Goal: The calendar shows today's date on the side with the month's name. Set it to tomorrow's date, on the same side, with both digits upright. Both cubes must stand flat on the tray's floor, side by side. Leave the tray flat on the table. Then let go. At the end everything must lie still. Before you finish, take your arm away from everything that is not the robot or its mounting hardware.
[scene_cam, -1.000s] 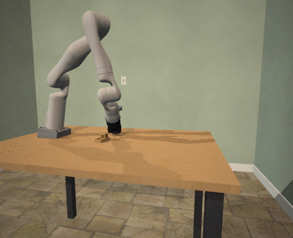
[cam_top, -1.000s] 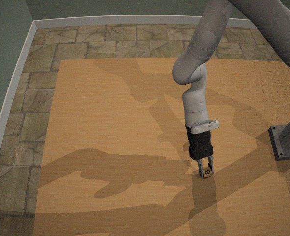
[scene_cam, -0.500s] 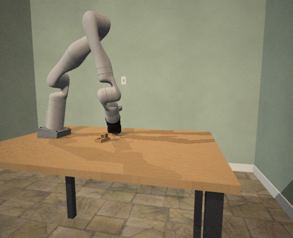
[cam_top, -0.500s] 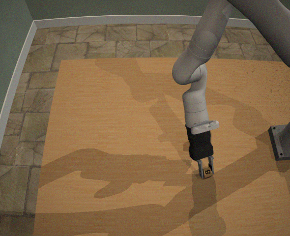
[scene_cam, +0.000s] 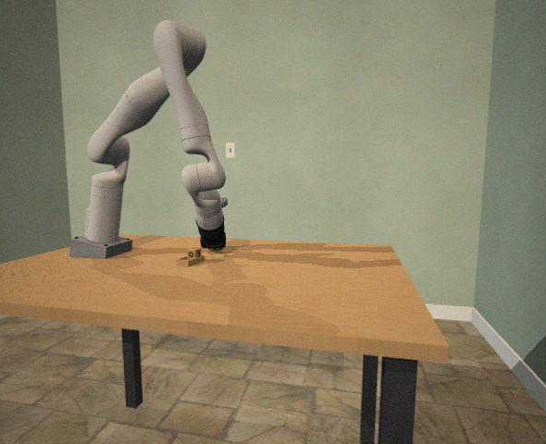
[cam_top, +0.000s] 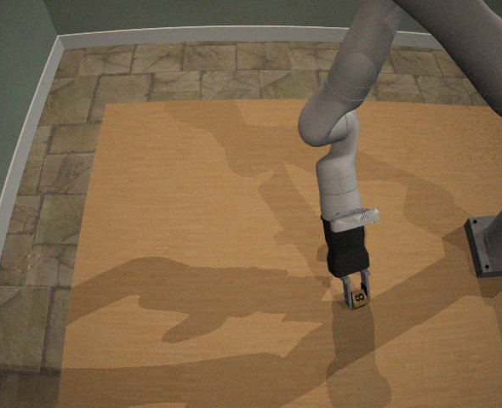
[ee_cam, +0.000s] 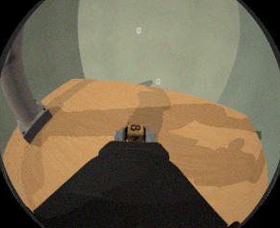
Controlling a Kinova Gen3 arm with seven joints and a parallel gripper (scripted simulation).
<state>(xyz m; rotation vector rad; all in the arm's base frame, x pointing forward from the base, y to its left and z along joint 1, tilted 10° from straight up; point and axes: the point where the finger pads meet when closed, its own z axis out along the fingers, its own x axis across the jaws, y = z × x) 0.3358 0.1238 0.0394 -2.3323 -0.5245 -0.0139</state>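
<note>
My gripper (cam_top: 356, 293) points down near the table's right front part and is shut on a small wooden cube (cam_top: 359, 298). The cube shows a black 8 on the side facing the top camera and sits at or just above the table top. The wrist view shows the same cube (ee_cam: 135, 129) between the fingertips. In the exterior view the wooden tray (scene_cam: 190, 260) lies flat on the table just left of the gripper (scene_cam: 212, 247), with a second cube (scene_cam: 195, 252) standing in it. The tray is hidden behind the arm in the top view.
The arm's grey base (cam_top: 493, 252) is bolted to the table at the right. The table's edges lie far from the gripper. A wall stands behind the table (scene_cam: 311, 119).
</note>
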